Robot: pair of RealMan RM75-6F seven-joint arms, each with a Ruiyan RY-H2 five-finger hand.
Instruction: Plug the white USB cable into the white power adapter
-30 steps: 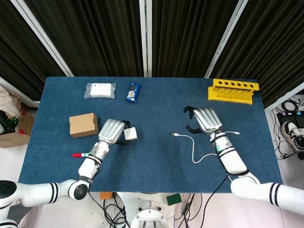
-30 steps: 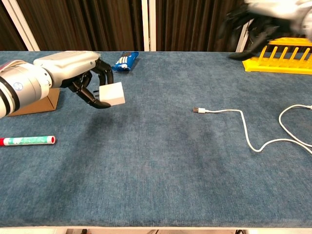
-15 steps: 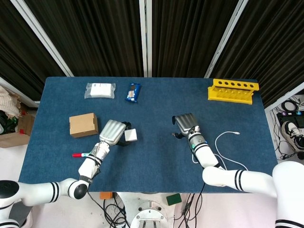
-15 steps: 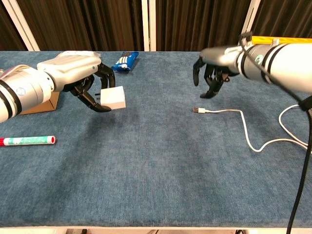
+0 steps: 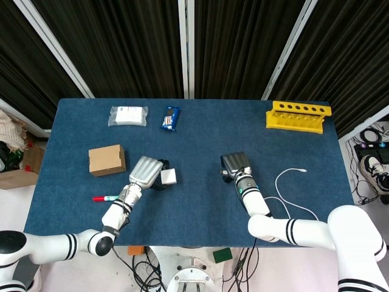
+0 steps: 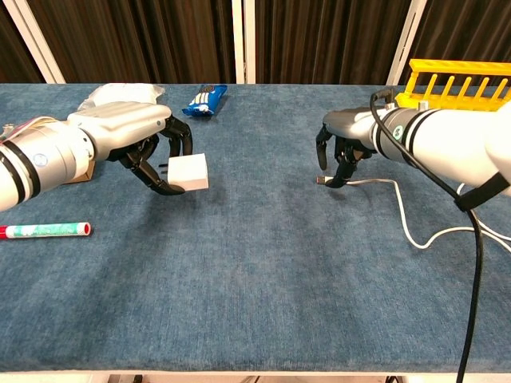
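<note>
My left hand (image 5: pixel 146 172) (image 6: pixel 142 142) holds the white power adapter (image 5: pixel 168 176) (image 6: pixel 189 171) a little above the blue table, left of centre. The white USB cable (image 5: pixel 281 184) (image 6: pixel 403 214) lies in loops on the right, its plug (image 6: pixel 320 180) flat on the cloth and pointing left. My right hand (image 5: pixel 235 165) (image 6: pixel 345 148) hangs over that plug end with its fingers curved down. Its fingertips (image 6: pixel 335 180) touch the cable just behind the plug, with no grip showing. In the head view the plug's tip peeks out just left of the fingers.
A brown box (image 5: pixel 107 160) and a red-capped marker (image 5: pixel 104 198) (image 6: pixel 45 230) lie at the left. A blue snack packet (image 5: pixel 171 118) (image 6: pixel 205 99) and a clear bag (image 5: pixel 127 115) sit at the back. A yellow rack (image 5: pixel 298 115) (image 6: pixel 457 80) stands back right.
My right hand swept in from the right and came down onto the cable's plug end. My left hand carried the adapter slightly right and lower.
</note>
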